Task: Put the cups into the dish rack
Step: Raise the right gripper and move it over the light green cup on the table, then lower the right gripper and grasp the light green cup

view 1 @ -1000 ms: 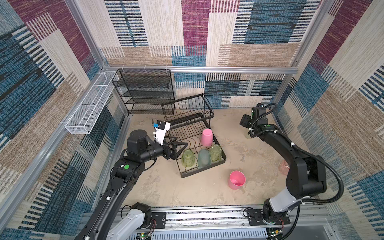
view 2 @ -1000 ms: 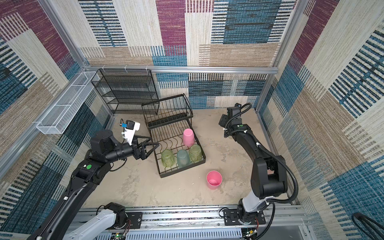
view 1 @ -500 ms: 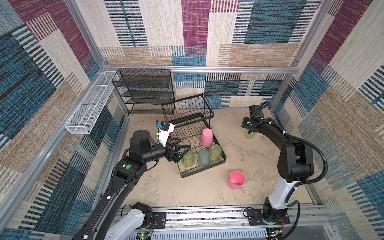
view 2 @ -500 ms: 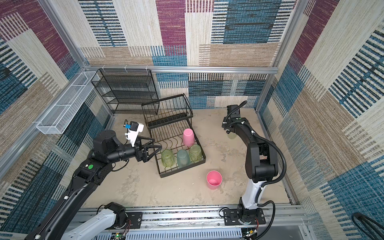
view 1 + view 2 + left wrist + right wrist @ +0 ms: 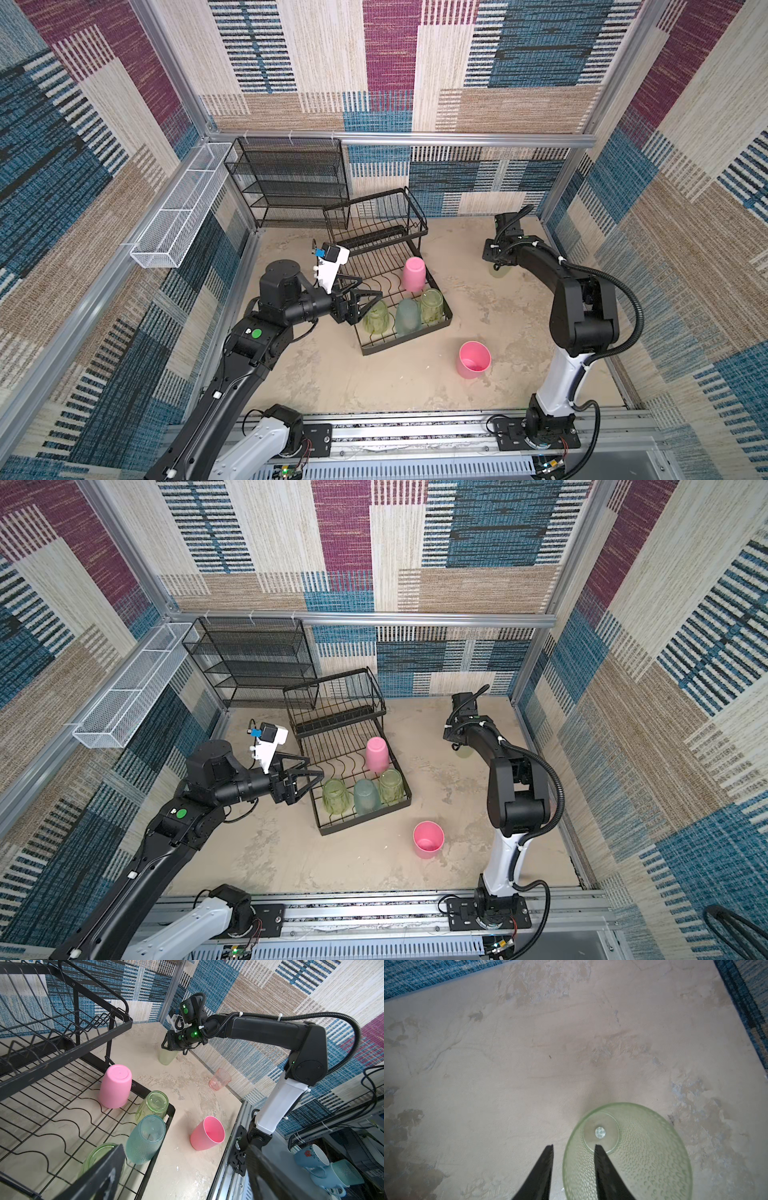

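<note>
Right gripper [image 5: 573, 1146] at the far right straddles the wall of the yellow-green cup [image 5: 643, 1157], jaws apart, not clamped yet (rim pinch suits handle-less cups, I'd guess). Left gripper [image 5: 370, 289] hangs wide open, empty, beside the dish rack [image 5: 62, 1056].

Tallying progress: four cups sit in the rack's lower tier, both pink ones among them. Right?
Four cups sit in the lower tier of the dish rack, but only one pink cup is among them; the other pink cup stands on the table, as both top views show.
</note>
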Controlling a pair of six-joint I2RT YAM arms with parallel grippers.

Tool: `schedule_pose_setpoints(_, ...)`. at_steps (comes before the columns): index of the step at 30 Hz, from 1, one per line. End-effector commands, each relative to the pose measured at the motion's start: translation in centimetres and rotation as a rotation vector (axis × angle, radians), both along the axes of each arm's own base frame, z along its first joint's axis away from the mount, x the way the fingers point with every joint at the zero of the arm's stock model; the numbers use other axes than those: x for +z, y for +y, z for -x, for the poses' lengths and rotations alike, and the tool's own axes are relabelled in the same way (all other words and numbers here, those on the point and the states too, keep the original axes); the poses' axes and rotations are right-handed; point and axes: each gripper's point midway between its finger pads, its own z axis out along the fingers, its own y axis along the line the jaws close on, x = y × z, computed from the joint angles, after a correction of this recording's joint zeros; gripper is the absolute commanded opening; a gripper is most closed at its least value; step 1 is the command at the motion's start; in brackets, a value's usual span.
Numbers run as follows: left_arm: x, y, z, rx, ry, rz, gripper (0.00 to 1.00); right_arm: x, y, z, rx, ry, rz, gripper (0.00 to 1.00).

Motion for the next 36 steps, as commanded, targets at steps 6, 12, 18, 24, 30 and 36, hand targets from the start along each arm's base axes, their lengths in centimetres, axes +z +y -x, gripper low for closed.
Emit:
schedule_pose_setpoints(6,0.3,0.0,0.0,-0.007,-0.021,-0.001,0.94,-0.1,0.6,0.0,0.023,0.004,-0.025,0.25)
schedule_pose_setpoints(12,0.2,0.0,-0.2,0.002,-0.014,-0.006,0.94,-0.3,0.9,0.3,0.032,0.011,-0.036,0.15)
schedule_pose_setpoints(18,0.0,0.1,-0.3,0.009,-0.009,-0.009,0.94,0.0,0.7,0.6,0.031,0.009,-0.031,0.08)
schedule_pose_setpoints(24,-0.2,0.1,-0.6,0.018,-0.002,-0.015,0.94,1.2,0.5,1.3,0.037,0.003,-0.007,0.04)
schedule_pose_setpoints(30,-0.6,0.1,-0.9,0.029,0.011,-0.021,0.94,3.5,0.5,2.8,0.039,-0.04,-0.018,0.04)
schedule_pose_setpoints(36,-1.1,0.2,-1.4,0.045,0.026,-0.031,0.94,6.8,1.2,4.9,0.069,-0.105,-0.048,0.03)
